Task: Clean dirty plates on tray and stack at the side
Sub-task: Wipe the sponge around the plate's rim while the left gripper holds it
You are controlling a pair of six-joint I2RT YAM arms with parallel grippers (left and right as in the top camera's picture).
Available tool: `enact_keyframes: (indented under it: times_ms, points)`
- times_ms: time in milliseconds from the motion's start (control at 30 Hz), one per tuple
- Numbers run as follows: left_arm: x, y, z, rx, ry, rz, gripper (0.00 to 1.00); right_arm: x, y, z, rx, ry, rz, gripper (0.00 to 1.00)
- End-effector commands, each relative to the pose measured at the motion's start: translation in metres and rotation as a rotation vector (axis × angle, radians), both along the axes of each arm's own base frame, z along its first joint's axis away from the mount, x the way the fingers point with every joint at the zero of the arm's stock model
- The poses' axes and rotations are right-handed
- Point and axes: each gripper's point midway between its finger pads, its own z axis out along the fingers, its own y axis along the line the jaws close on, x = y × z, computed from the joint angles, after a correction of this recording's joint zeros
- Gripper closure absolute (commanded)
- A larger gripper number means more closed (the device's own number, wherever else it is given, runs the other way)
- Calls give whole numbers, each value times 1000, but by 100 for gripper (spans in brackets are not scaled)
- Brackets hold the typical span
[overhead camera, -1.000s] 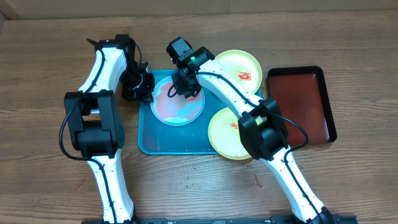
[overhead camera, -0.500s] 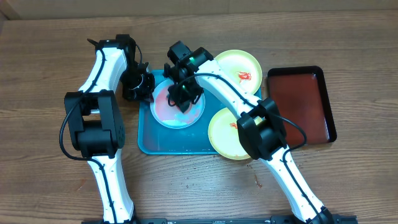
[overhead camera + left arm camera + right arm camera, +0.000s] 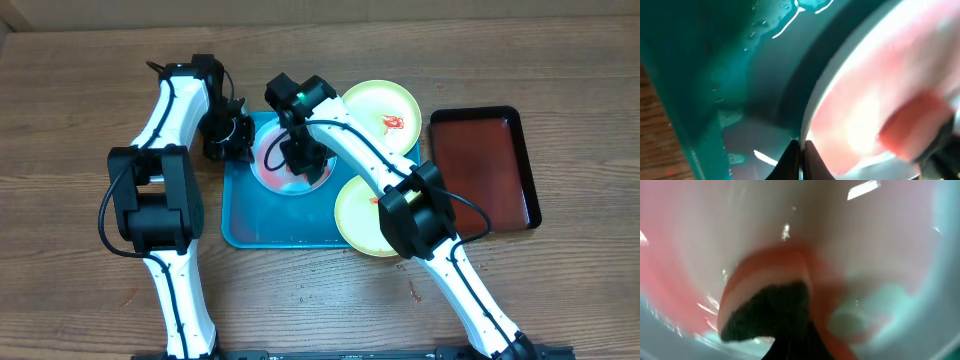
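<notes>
The pale blue-white plate (image 3: 278,160), smeared pink-red, sits in the teal tray (image 3: 262,226) with its left edge raised. My left gripper (image 3: 238,142) is shut on that plate's left rim; in the left wrist view the gripper (image 3: 801,150) pinches the white rim of the plate (image 3: 865,95) above the tray (image 3: 715,65). My right gripper (image 3: 303,160) is down on the plate, shut on a dark, orange-edged sponge (image 3: 765,311) pressed against the smeared plate (image 3: 740,225). Two yellow-green plates with red sauce lie at the back right (image 3: 381,108) and over the tray's right edge (image 3: 360,218).
A dark red-brown, black-rimmed tray (image 3: 486,165) lies on the right of the wooden table (image 3: 80,110). The right arm crosses over the teal tray's back half. A few red specks mark the table in front of the tray.
My right gripper has slid with the sponge from the plate's far edge towards its middle. The left gripper has shifted slightly right, and the plate's left side has moved with it.
</notes>
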Motion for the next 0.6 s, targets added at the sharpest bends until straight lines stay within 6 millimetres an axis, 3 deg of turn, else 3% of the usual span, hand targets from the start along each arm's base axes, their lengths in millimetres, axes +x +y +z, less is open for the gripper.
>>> enact_keyframes:
  times_ms: [0,367,567]
  points:
    - [3,5,16,4,-35,11,96,36,-32,-21,-149,-150,-194,96]
    - [3,5,16,4,-35,11,96,71,-3,-22,7,-262,-282,96]
    - [3,5,16,4,-35,11,96,67,37,-17,207,-197,-170,96]
